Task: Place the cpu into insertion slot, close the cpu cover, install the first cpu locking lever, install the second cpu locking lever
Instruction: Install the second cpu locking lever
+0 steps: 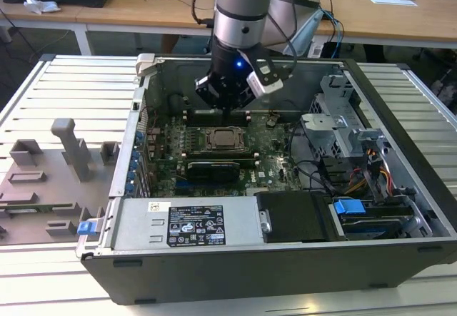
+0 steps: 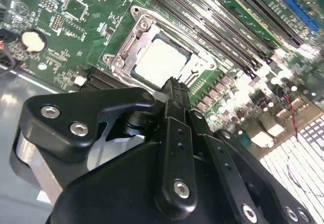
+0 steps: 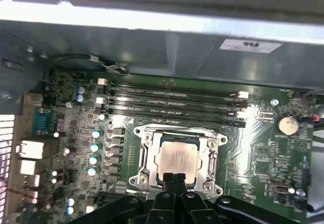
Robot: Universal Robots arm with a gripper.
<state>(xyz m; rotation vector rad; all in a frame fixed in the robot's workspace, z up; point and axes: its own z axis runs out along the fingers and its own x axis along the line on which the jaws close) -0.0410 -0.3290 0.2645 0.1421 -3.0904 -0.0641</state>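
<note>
The cpu, a pale silvery square chip, lies flat in the insertion slot on the green board. The cpu cover, a silver frame, lies down around the chip, whose top shows through its window. In both wrist views my gripper hovers just above the near edge of the chip, its two black fingers pressed together with nothing between them. The exterior view has the gripper hanging inside the open computer case, a little above and behind the cpu. The second wrist view looks past the gripper to the cpu.
Long black memory slots run beside the socket, and a coin battery sits on the board. The case's metal walls, a drive cage and a power supply enclose the board. A grey fixture tray lies outside, at the exterior view's left.
</note>
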